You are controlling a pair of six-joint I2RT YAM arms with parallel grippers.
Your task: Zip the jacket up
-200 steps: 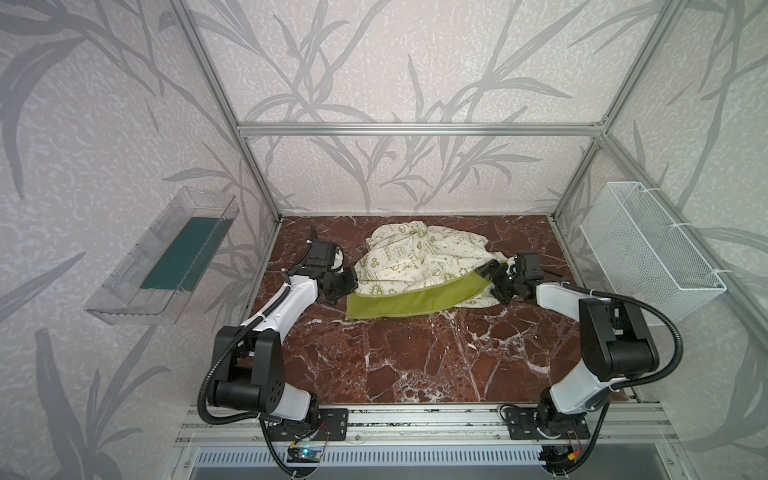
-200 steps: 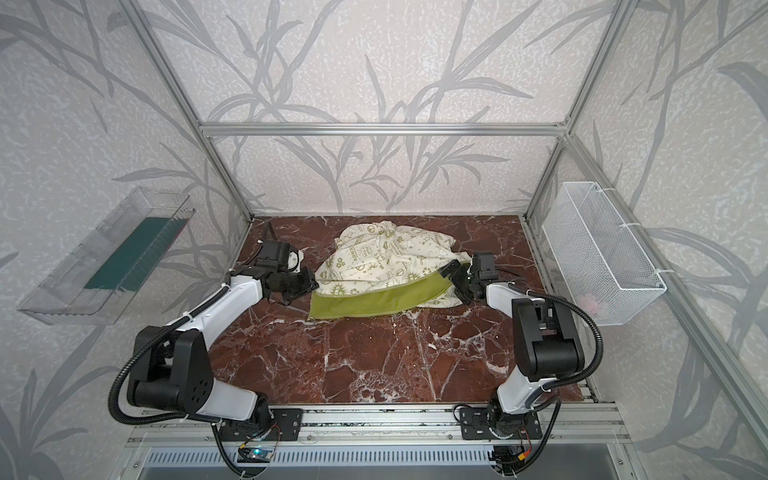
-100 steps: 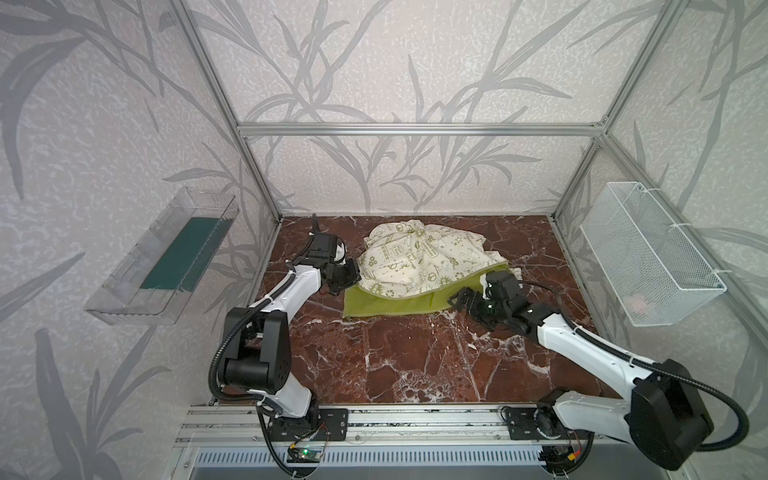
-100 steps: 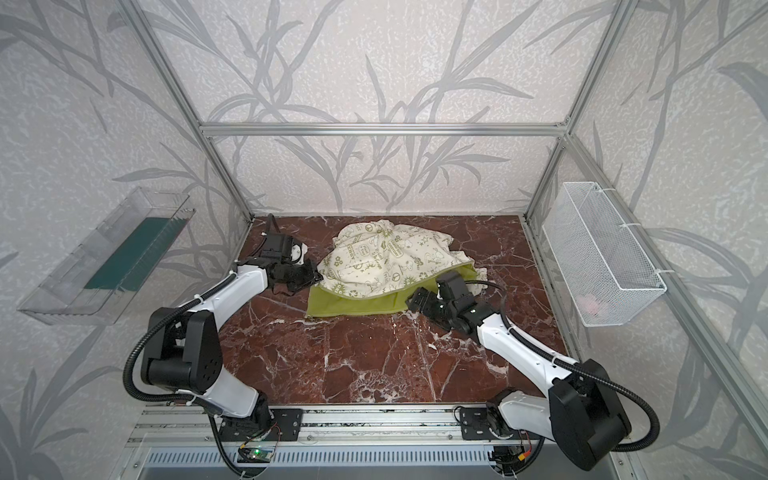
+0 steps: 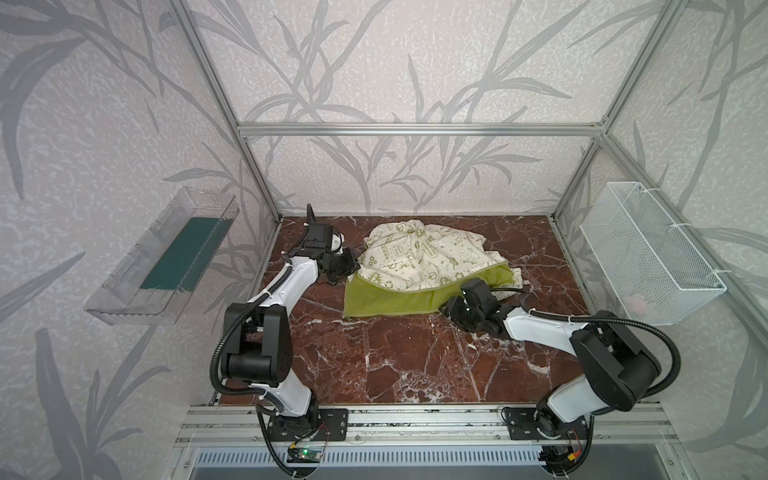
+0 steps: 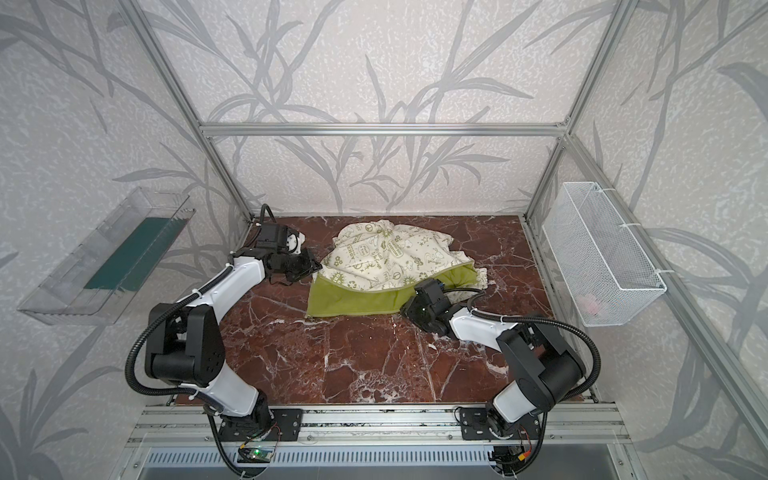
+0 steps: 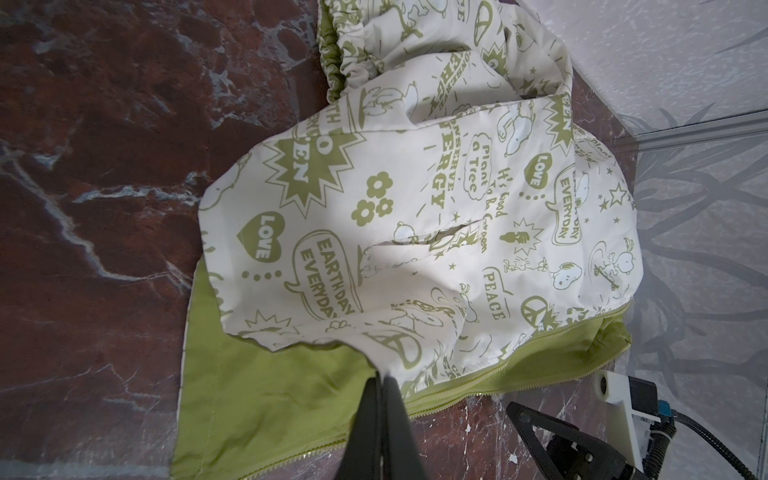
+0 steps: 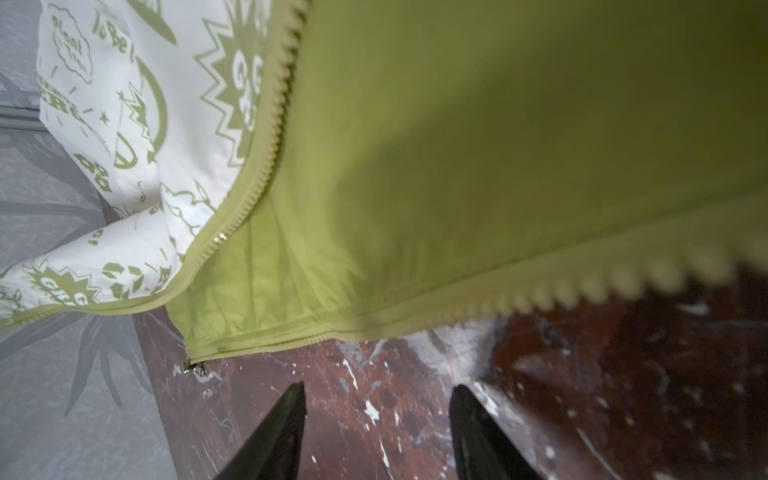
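A small cream fabric jacket point(image 5: 419, 259) printed with olive-green doodles, peace signs and words lies crumpled on the red-brown marble table point(image 5: 395, 357), toward the far edge and roughly midway between the side edges. Its front is open: one printed panel is folded back, so a broad band of olive-green lining point(image 5: 390, 297) faces up along the jacket's near side. A green zipper point(image 7: 453, 395) runs along the edge of the printed panel, and a second row of teeth borders the lining's near edge; the two rows are apart, not joined.

The left gripper point(image 5: 347, 268) is raised above the table at the jacket's left end. In the left wrist view its black fingers point(image 7: 384, 419) are pressed together on a pinch of the cream fabric, just where the printed panel meets the lining.

The right gripper point(image 5: 455, 305) rests near the table at about the middle of the lining's near edge. In the right wrist view its two dark fingers point(image 8: 278, 432) stand moderately apart with bare marble between them; they hold nothing, and the lining's zipper edge lies just beyond their tips.

A clear plastic tray point(image 5: 166, 262) with a dark green base hangs on the left wall, and a white wire basket point(image 5: 648, 257) hangs on the right wall, both well apart from the jacket.
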